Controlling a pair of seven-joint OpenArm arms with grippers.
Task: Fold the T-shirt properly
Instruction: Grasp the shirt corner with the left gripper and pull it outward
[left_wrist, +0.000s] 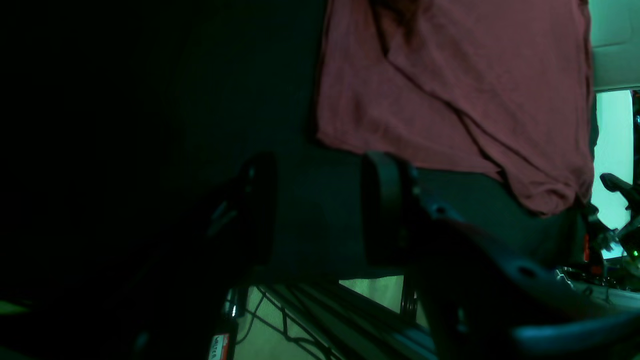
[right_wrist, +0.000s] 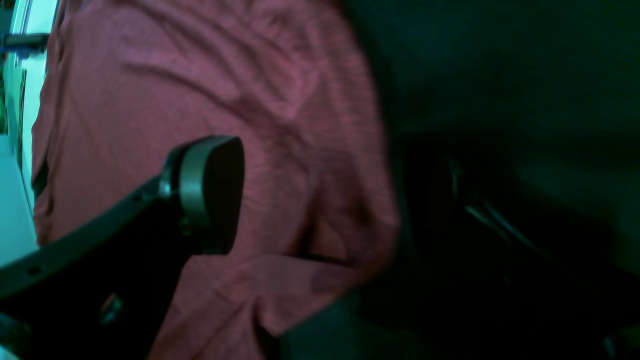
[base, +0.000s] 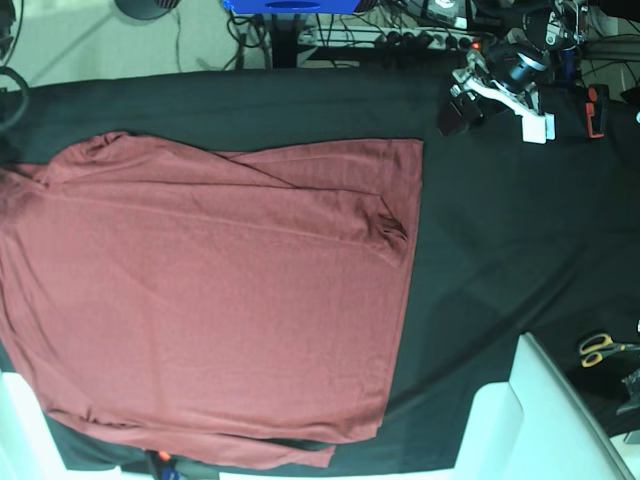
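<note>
Both my claws stood open, gripping nothing: right claw over the plain maroon knit T-shirt, left claw above the black-clothed tabletop. Best approach, I judged: pinch one hem corner cleanly, single layer.

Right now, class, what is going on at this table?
A two-armed robot is folding a maroon T-shirt, which lies spread on the black table cloth, one sleeve already folded across it. Neither arm holds it. The left gripper hangs open beside the shirt's edge; the right gripper hangs open over the shirt.
</note>
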